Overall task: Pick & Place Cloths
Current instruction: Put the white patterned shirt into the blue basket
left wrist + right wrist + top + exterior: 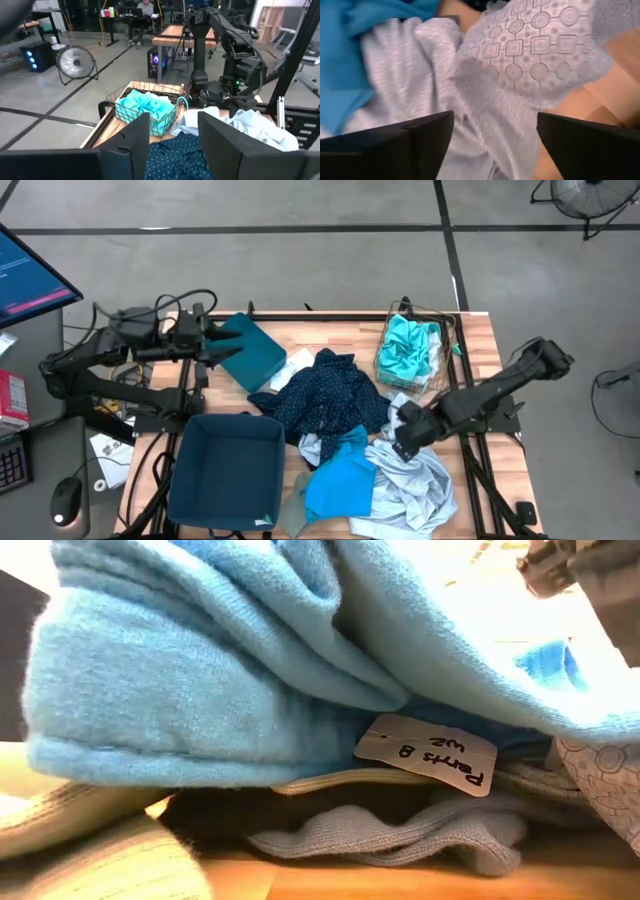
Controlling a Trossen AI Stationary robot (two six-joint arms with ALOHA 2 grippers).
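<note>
Upside-down "Parts B" on white tag point(426, 755)

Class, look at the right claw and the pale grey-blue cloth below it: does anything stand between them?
Nothing visible does. The right claw hangs open directly over the pale grey-blue cloth, with only air between its fingers and the fabric.

My workbench is pale wood point(340, 340), laid in smooth strips with a soft sheen. The navy cloth point(325, 395) is thin woven fabric speckled with tiny dots; the pale grey-blue cloth point(485, 100) looks finely textured, and part of it carries a printed pattern of rings and squares. The bright blue cloth point(200, 670) is fuzzy, matt knit, and a paper tag point(427, 755) with handwriting lies against it. The basket point(150, 112) is thin wire mesh. The bin point(225, 470) is smooth dark-blue plastic. My right gripper's fingers point(400, 145) are matt black.
</note>
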